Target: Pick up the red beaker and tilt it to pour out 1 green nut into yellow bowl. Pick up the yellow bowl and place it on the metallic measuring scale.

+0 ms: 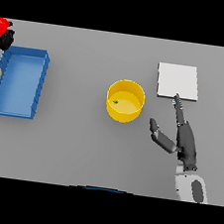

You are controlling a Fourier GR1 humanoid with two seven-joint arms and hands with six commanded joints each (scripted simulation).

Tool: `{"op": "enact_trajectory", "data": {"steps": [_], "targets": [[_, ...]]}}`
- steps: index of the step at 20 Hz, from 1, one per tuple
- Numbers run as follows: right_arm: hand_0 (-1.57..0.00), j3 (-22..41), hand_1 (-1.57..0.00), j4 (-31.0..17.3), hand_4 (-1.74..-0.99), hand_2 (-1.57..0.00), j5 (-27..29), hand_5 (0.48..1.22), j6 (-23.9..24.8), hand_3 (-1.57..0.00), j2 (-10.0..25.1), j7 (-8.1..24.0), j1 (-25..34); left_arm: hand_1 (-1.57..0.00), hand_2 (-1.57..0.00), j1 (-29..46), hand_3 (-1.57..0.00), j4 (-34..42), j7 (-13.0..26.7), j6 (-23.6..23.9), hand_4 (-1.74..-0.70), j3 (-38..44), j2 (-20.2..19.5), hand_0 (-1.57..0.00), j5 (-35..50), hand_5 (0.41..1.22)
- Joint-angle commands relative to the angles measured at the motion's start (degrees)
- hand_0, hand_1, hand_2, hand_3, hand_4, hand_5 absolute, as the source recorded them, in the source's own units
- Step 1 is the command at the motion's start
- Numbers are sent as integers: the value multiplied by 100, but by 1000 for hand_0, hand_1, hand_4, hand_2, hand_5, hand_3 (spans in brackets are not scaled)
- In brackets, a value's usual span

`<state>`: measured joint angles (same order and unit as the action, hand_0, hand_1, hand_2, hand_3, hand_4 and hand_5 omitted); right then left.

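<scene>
One green nut [115, 102] already lies in the yellow bowl [125, 101], so by my reading the pour is done and the carry to the scale is what remains for you.

At the upper left edge of the frame you see the left hand [4, 38] with the red beaker [2, 25] at it; whether its fingers are wrapped round the beaker I cannot tell, as both are cut off by the edge. Just below and right of them lies the blue tray [25, 55].

The bowl stands upright at the centre of the frame, apart from everything else.

To its right, at mid-right of the frame, your right hand [186, 140] lies low over the grey table [79, 149], fingers straight, thumb spread toward the bowl, holding nothing. Its fingertips [176, 98] reach the lower edge of the metallic measuring scale [177, 81] in the upper right.

Watch these risks: a pinch on the rim alone could tip the bowl and spill the nut; a sideways approach with the thumb leading could shove the bowl leftward; and the fingertips could nudge the scale as the hand turns.
</scene>
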<state>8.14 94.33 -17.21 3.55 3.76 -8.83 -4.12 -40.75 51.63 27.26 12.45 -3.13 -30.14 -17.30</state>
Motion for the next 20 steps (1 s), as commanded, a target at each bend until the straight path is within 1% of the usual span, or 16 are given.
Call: {"op": "enact_trajectory", "data": {"steps": [1, 2, 3, 6, 7, 9, 10, 11, 12, 13, 14, 16, 17, 18, 19, 20], "targets": [[1, -16, 1, -39, -1014, 1, 58, 648, -22, 1, -19, -35, 47, -1571, -1571, 188, -1478, 239, 66, 100, -1741, 9, 50, -1571, 48, 1221], [1, -82, 1, -48, -1005, 1, 103, 647, -42, 1, 46, 16, 115, -1571, -1571, 395, -1497, 467, 50, 161, -1741, 18, 76, -1571, 96, 1221], [1, -55, 1, -26, -1004, 1, 97, 648, -47, 1, 36, -94, 38, -1571, -1571, 552, -1512, 613, 120, 230, -1741, -2, 158, -1571, 122, 1221], [1, -21, 1, -35, -1012, 1, 101, 650, -49, 1, -19, -170, 45, -1571, -1571, 890, -1541, 1047, 420, 299, -1741, -7, 240, -1571, 195, 1151], [1, -27, 1, -25, -1010, 1, 71, 650, -15, 1, -17, -164, 22, -1571, -1571, 944, -1547, 1127, 565, 304, -1741, -10, 253, -1571, 198, 1123], [1, -31, 1, -56, -1013, 1, 39, 644, 23, 1, -24, -131, -9, -1571, -1571, 1118, -1555, 1243, 516, 337, -1741, -61, 233, -1571, 125, 1046], [1, -59, 1, -15, -1017, 1, 66, 638, 15, 1, -1, -65, 46, -1571, -1571, 1158, -1559, 1313, 537, 301, -1713, -124, 196, -1571, 45, 991], [1, -36, 1, -15, -1021, 1, 54, 636, 2, 1, 2, -126, 22, -1571, -1571, 1294, -1561, 1447, 545, 282, -1645, -169, 160, -1571, -1, 941], [1, -6, 1, 33, -1021, 1, 8, 636, 26, 1, -11, -143, -9, -1571, -1571, 1346, -1563, 1539, 620, 195, -1536, -206, 115, -1571, -29, 892], [1, -18, 1, 54, -1017, 1, 31, 635, 19, 1, -13, -92, 29, -1571, -1563, 1448, -1536, 1630, 658, 166, -1401, -227, 86, -1571, -43, 848], [1, -59, 1, 33, -1012, 1, 75, 634, 3, 1, 18, -112, 7, -1543, -1501, 1498, -1470, 1670, 698, 123, -1275, -240, 97, -1571, -17, 810], [1, -57, 1, -7, -1007, 1, 88, 635, 25, 1, -22, -197, -65, -1215, -1209, 1577, -1136, 1852, 607, -17, -1068, -248, 29, -1393, 54, 749], [1, -54, 1, -10, -1004, 1, 91, 636, 16, 1, -19, -211, -18, -995, -1020, 1576, -952, 1833, 684, -56, -1002, -265, 35, -1207, 58, 720], [1, -48, 1, 26, -1004, 1, 104, 635, 6, 1, -27, -179, 0, -796, -816, 1582, -768, 1841, 762, -90, -958, -282, 49, -965, 69, 696], [1, -38, 1, 102, -1005, 1, 125, 634, -13, 1, -28, -162, -43, -637, -652, 1621, -614, 1855, 738, -185, -920, -345, 24, -772, 51, 677], [1, -31, 1, 62, -1008, 1, 93, 635, -2, 1, -26, -154, -47, -509, -522, 1650, -491, 1826, 704, -251, -889, -395, 5, -617, 24, 666]]}}
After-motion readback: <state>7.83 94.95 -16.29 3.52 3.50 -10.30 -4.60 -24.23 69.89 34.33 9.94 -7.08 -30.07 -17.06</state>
